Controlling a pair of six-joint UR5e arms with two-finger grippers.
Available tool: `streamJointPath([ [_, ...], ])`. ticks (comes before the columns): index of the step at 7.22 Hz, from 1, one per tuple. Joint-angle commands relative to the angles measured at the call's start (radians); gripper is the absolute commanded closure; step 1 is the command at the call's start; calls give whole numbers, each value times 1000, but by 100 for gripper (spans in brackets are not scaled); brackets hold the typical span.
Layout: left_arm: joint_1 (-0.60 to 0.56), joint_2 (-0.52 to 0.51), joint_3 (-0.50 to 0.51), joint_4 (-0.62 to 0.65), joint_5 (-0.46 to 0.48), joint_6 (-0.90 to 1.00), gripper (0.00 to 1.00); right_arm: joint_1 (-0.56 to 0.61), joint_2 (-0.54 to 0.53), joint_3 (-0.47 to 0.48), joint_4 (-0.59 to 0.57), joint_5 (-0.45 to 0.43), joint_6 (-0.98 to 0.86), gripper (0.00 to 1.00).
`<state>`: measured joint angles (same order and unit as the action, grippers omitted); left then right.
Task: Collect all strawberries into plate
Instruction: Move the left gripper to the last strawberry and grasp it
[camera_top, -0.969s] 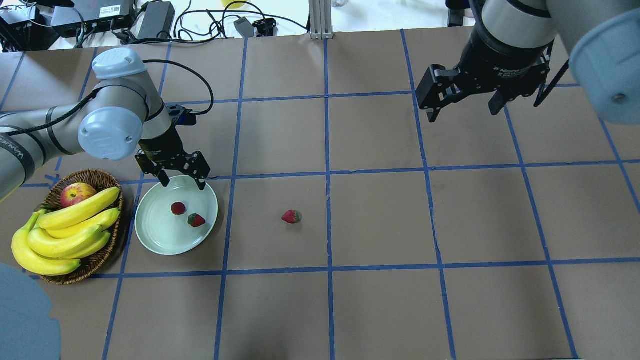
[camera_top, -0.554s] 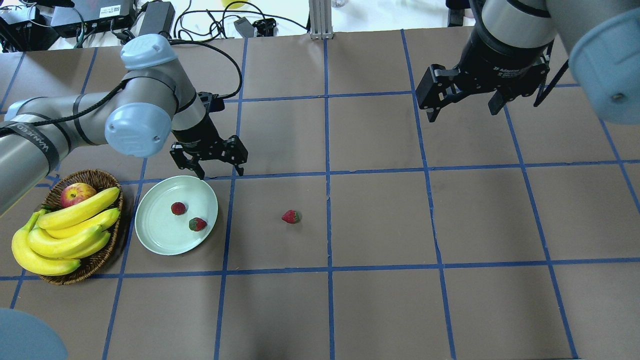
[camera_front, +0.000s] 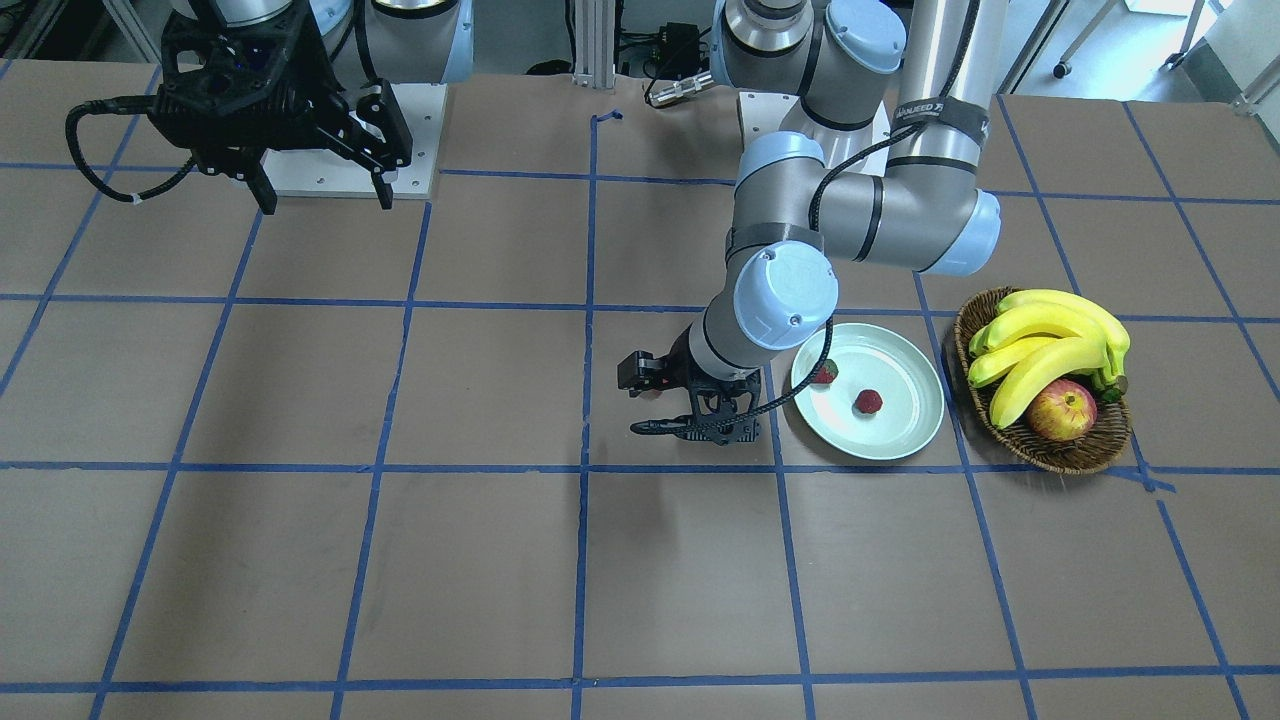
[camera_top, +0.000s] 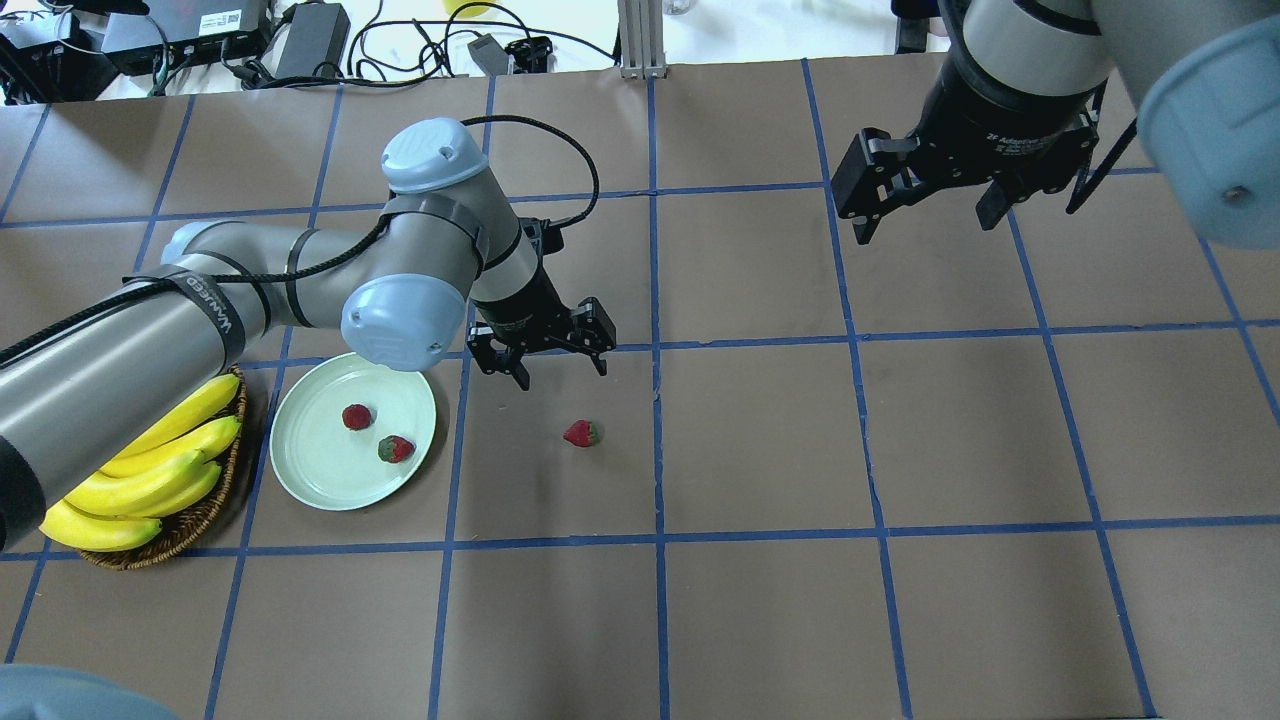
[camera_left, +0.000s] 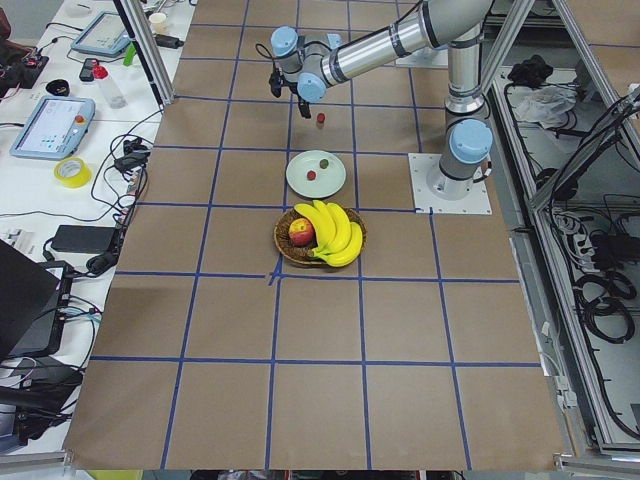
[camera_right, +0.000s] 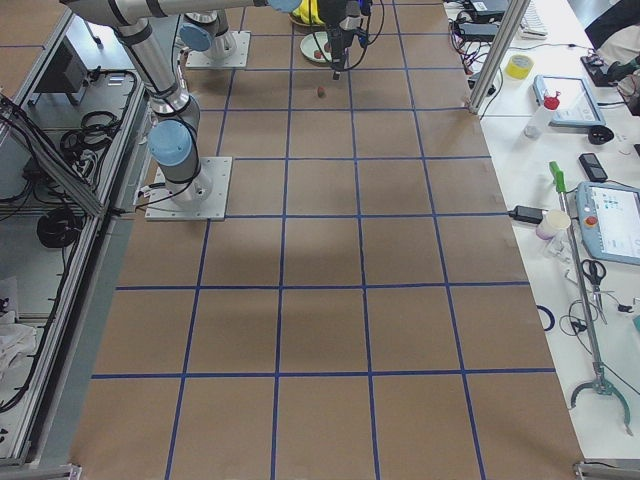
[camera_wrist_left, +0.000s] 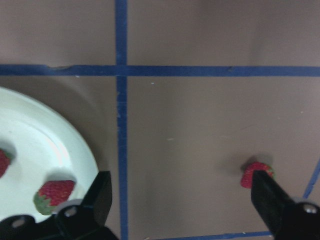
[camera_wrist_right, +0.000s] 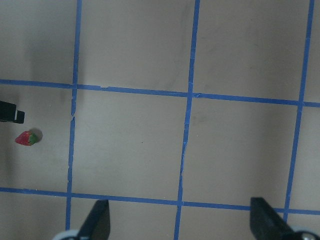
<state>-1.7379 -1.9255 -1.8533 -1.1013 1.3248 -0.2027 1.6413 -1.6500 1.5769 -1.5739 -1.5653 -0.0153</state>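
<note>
Within the last second the left gripper (camera_top: 560, 375) had swung off the far rim of the plate (camera_top: 325, 475) and crossed toward the middle of the table. Nothing else had changed place.

Nearest the robot, the wicker basket (camera_top: 165, 535) held a bunch of bananas (camera_top: 150, 470) and an apple (camera_front: 1062, 410). The left arm hid the apple from overhead, so it showed only in the front-facing and left views. Just beside the basket, the plate held two strawberries (camera_top: 357, 416), lying close together but apart, with the rest of the plate bare. So two of the three berries were home, and one pick and one drop remained, as far as could be judged.

That third strawberry (camera_top: 581, 433) lay on its side on the brown paper, well clear of the plate and just short of a blue tape line (camera_top: 655, 440).

A little farther out, the left gripper hung above the table with its fingers spread wide and nothing between them. It was not yet over the berry. In the left wrist view the fruit sat right by one fingertip rather than centred in the gap, so the gripper probably needed a small shift before descending.

Farthest away, the right gripper (camera_top: 925, 225) hovered high over bare table, its fingers also wide apart and empty.
</note>
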Motion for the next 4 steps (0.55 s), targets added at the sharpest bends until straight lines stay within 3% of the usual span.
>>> streamJointPath([
  [1, -14, -10, -56, 64, -7, -6, 0, 0, 1, 0, 0, 2, 0, 0],
  [3, -20, -18, -64, 64, -6, -17, 0, 0, 1, 0, 0, -1, 0, 0],
  [4, -22, -21, -69, 64, -13, -17, 6, 0, 2, 0, -2, 2, 0, 0],
])
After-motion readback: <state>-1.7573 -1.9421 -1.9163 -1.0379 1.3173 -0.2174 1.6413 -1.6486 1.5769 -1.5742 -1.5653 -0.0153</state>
